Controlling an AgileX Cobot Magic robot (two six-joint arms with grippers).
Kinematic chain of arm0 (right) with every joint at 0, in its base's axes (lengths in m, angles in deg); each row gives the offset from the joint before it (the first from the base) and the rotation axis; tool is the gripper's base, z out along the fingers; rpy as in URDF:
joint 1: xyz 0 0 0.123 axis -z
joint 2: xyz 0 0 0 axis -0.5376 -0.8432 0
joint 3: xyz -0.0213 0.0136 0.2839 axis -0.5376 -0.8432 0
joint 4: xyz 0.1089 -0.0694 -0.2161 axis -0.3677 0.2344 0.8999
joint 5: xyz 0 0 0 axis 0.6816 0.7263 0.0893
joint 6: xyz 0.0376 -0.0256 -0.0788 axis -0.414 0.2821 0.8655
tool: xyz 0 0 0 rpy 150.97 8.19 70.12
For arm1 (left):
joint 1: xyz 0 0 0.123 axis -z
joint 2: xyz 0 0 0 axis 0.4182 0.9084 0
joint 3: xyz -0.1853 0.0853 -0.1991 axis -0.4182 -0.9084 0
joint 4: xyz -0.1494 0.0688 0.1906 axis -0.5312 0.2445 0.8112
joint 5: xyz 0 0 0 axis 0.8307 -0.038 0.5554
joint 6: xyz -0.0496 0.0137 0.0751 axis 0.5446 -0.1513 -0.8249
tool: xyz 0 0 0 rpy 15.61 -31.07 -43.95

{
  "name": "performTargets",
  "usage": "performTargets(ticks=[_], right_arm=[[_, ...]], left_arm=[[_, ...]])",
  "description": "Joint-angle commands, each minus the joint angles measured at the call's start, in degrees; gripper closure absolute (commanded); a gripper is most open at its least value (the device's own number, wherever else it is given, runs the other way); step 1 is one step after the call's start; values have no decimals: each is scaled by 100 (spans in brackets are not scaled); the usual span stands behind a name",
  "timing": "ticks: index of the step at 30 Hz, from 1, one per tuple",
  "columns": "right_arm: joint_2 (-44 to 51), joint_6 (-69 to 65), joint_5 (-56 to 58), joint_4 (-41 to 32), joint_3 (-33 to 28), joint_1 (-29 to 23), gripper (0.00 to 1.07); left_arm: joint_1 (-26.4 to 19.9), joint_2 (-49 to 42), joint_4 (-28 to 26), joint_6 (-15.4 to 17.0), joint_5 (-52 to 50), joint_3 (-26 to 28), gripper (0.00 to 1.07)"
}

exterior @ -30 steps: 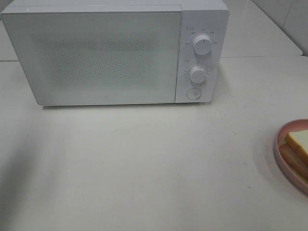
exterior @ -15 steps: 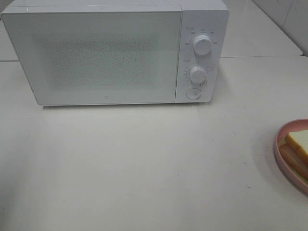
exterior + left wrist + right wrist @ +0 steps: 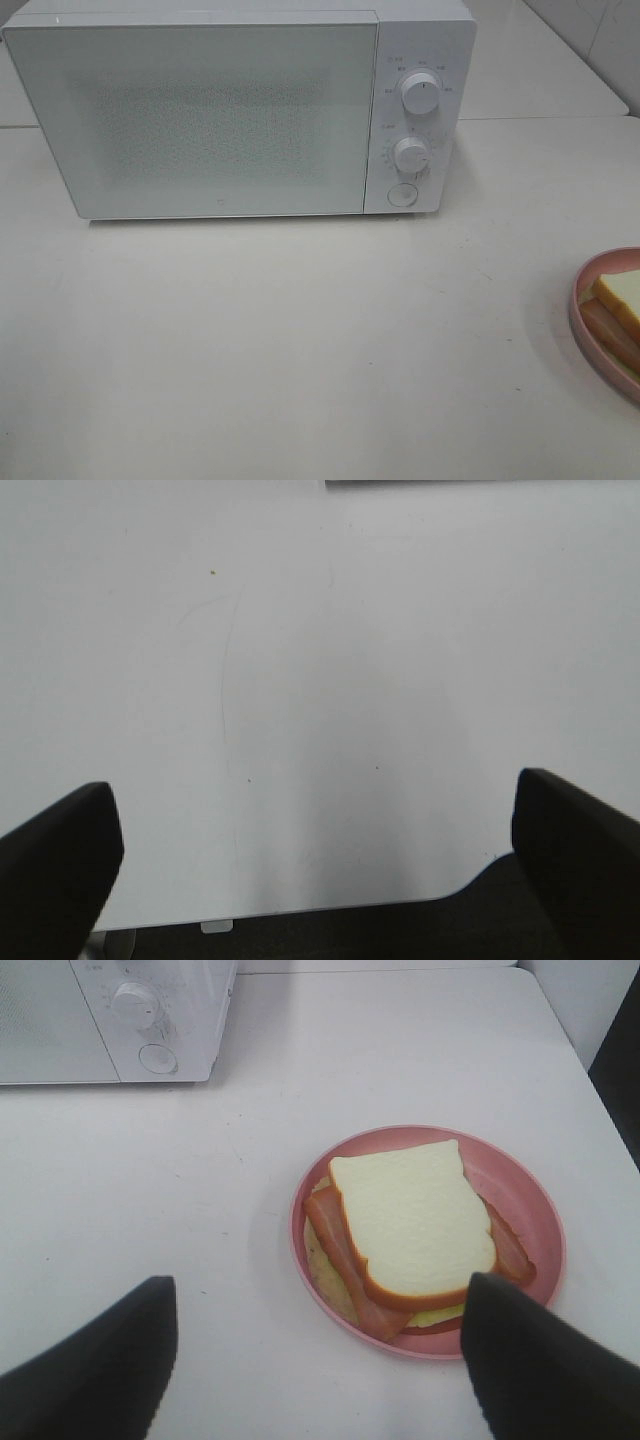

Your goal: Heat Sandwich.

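Pale, bare counter point(image 3: 300, 350) fills most of the scene, with white tiled wall at the far corner. At its back stands one boxy white microwave oven point(image 3: 240, 110), door shut, with two round white dials and one round button on its panel. Across the last second a soft shadow on the counter's left edge has faded and gone, and nothing else has shifted; my reading is that the left arm has drawn back out of the overhead view, so the task has not really begun: the door is not yet opened and the food is untouched.

One sandwich point(image 3: 410, 1235), thick white bread with tan crust over pinkish and yellowish filling, lies on one round pink plate point(image 3: 530, 1195), just ahead of the right jaws and nearer the right-hand one, not touching them. The right gripper point(image 3: 320, 1345) stands with its jaws wide and empty. The left gripper point(image 3: 315, 845) also has its jaws spread wide, holding nothing, with only bare counter between them.
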Motion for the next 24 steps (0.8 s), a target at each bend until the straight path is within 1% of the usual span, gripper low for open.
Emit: performTargets(ticks=[1, 15, 24], right_arm=[[149, 46, -17, 29, -11, 34, 32], [149, 46, -17, 29, -11, 34, 32], [149, 46, -17, 29, -11, 34, 32]], left_arm=[[0, -413, -6, 69, -63, -17, 8], [-6, -1662, -52, 69, -63, -23, 8], [-6, -1650, -52, 52, -69, -23, 9]])
